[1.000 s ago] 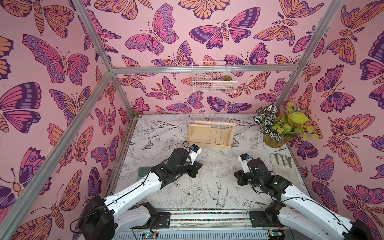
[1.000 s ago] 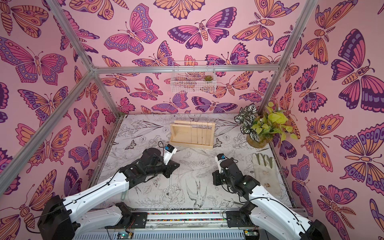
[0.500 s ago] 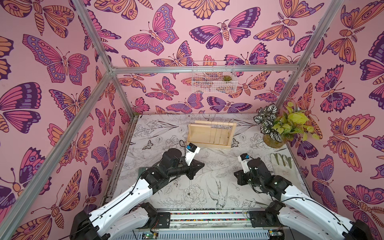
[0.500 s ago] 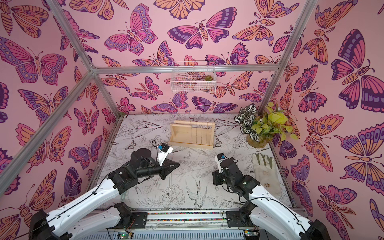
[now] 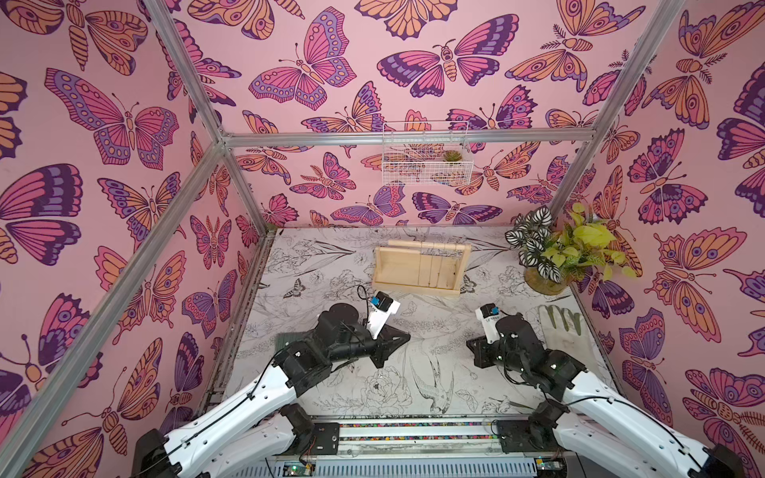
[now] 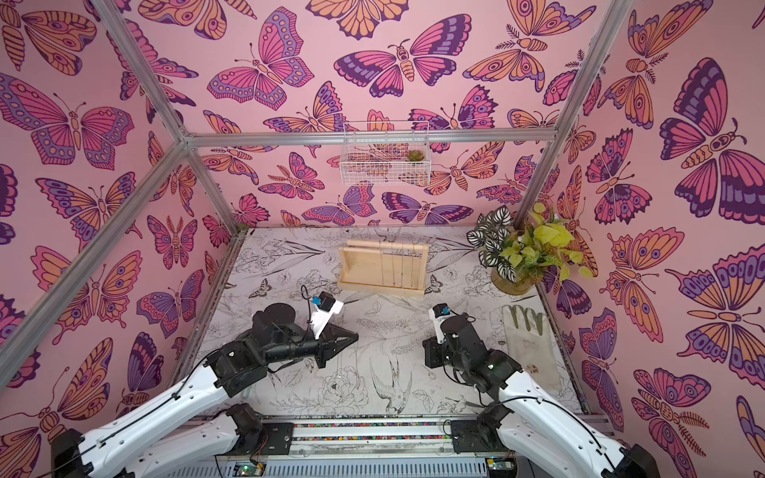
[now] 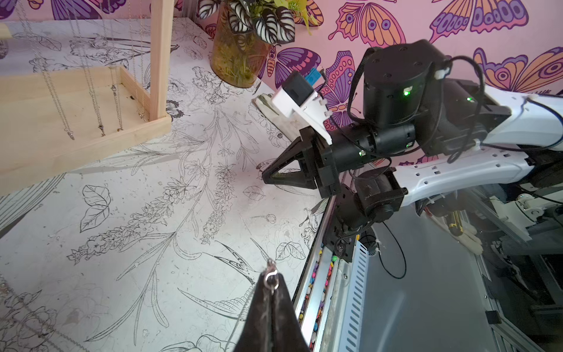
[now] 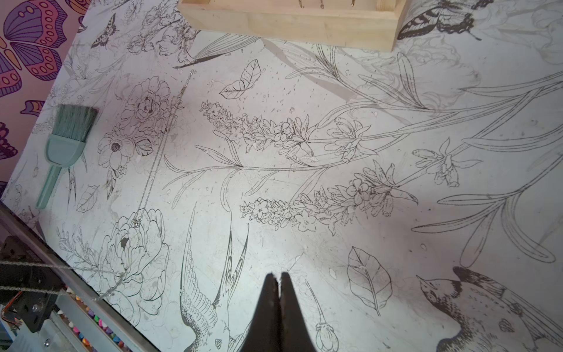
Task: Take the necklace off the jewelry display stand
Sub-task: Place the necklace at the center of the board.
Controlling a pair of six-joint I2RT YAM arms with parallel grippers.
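The pale wooden jewelry display stand (image 5: pixel 418 269) (image 6: pixel 381 269) stands at the back middle of the table, and several thin chains (image 7: pixel 58 100) hang from its crossbar. My left gripper (image 5: pixel 407 337) (image 7: pixel 271 283) is in front of the stand, raised over the table and shut on the necklace (image 7: pixel 271 279), with the necklace's silver ring at the fingertips. The chain (image 8: pixel 152 170) hangs down from the gripper to a small pendant just above the printed peony. My right gripper (image 5: pixel 468 344) (image 8: pixel 278 279) is shut and holds nothing. It hovers low over the table, right of the left one.
A potted plant (image 5: pixel 542 277) stands at the back right, and a pale glove (image 5: pixel 559 318) lies in front of it. A teal brush (image 8: pixel 65 143) lies near the left edge. A white wire basket (image 5: pixel 426 157) hangs on the back wall.
My left gripper has swung to point right and moved up and slightly toward the front, carrying the necklace. The right arm has not moved.
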